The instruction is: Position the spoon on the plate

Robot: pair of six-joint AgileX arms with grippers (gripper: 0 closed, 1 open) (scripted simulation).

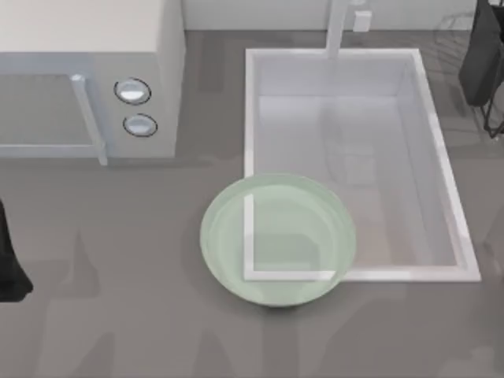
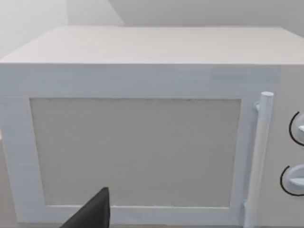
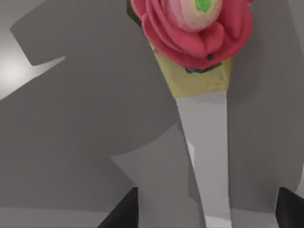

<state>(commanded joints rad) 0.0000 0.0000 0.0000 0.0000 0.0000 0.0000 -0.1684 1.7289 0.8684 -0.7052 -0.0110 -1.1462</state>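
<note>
The spoon's pale handle (image 3: pixel 205 137) runs close under the right wrist camera and ends in a red flower ornament (image 3: pixel 190 33) on a yellowish collar. My right gripper (image 3: pixel 206 211) is open, its dark fingertips (image 3: pixel 124 213) standing well apart on either side of the handle without touching it. In the top view the right arm (image 1: pixel 482 59) is out of sight. The pale green translucent plate (image 1: pixel 228 236) lies at the table's middle front, over the sink's near left corner. My left arm (image 1: pixel 9 268) is parked at the left edge.
A white-rimmed sink (image 1: pixel 346 57) takes up the right back of the table. A white microwave (image 1: pixel 87 35) with a bar handle and two knobs stands at the back left, close in front of the left wrist camera (image 2: pixel 137 152). A thin wire rack (image 1: pixel 455 31) is at the far right back corner.
</note>
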